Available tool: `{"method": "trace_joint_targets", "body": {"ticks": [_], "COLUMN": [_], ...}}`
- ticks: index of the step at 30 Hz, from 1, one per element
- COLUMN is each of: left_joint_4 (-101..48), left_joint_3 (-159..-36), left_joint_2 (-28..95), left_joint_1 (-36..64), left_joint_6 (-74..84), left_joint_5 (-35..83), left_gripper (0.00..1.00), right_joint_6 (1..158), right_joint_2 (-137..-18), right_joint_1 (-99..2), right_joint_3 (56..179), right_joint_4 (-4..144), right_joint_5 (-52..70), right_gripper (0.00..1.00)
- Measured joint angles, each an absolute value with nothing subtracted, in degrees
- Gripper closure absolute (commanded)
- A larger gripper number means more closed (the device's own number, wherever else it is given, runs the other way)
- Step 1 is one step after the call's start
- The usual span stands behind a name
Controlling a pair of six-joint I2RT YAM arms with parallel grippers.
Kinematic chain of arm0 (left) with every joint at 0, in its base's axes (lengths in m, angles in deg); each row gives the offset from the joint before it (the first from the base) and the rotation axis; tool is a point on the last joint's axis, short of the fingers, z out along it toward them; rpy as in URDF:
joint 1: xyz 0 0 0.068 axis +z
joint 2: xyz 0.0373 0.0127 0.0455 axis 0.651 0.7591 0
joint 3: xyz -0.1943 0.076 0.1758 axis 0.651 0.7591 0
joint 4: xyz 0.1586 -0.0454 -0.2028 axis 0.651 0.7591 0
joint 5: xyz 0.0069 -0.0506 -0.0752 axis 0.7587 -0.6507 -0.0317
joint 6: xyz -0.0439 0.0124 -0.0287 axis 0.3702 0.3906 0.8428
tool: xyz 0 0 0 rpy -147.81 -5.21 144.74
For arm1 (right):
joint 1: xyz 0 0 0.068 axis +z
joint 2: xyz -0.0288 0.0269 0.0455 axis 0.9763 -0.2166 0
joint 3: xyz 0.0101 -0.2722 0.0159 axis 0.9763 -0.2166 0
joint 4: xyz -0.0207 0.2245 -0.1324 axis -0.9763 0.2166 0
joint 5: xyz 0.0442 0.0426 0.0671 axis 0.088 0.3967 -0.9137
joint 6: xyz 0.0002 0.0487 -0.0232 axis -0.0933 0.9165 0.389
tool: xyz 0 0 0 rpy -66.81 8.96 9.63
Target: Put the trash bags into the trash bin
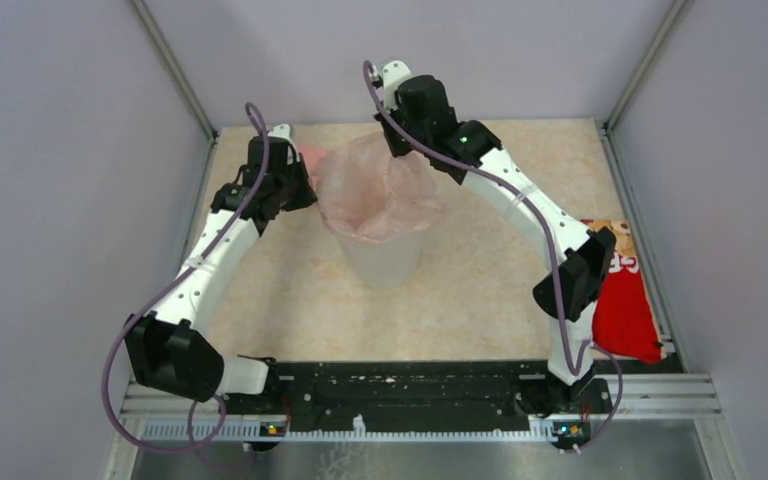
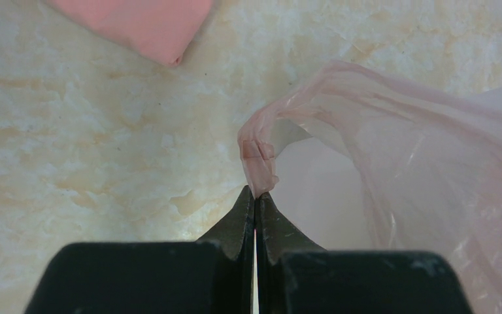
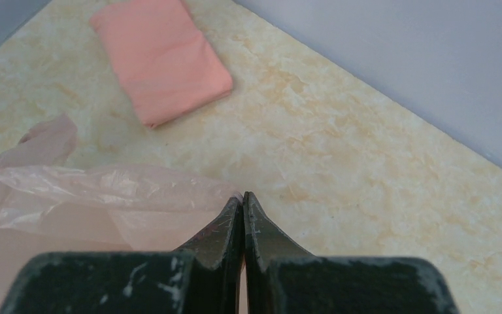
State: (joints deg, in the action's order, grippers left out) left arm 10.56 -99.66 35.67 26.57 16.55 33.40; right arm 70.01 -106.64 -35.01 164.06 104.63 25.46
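Trash bag [image 1: 375,190] over bin [image 1: 382,265], left claw [image 2: 255,196], right claw [image 3: 242,196] pinching edges

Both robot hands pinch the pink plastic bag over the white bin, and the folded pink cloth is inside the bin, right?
No. The folded pink cloth lies on the table, outside the white plastic bin, per the right wrist view. Left gripper and right gripper pinch the pink plastic bag.
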Motion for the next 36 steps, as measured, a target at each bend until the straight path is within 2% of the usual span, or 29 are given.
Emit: {"method": "trace_joint_targets", "body": {"ticks": [19,25,31,36], "left_joint_4": [8.88,8.95,8.88,8.90], "left_joint_3": [-91.53,-88.30,-88.25,-88.27], "left_joint_2": [35.98,34.91,33.27,33.03], "left_joint_1": [26.60,26.60,26.53,26.53], "left_joint_6": [19.37,20.24,20.39,20.37], "left_joint_5": [30.45,28.85,28.77,28.35], "left_gripper": [1.00,1.00,1.00,1.00], "right_joint_6": [77.83,78.79,79.60,79.60], "right_joint_2": [-110.99,-110.99,-110.95,-109.14], "right_joint_1": [-38.68,-38.77,-39.08,-39.03], "right_joint_3": [165.50,165.54,168.62,170.70], "right_joint_4": [106.14,106.47,110.67,114.67], "right_joint_5": [23.27,23.86,23.84,23.64], "right_gripper": [0.98,0.77,0.34,0.19]}}
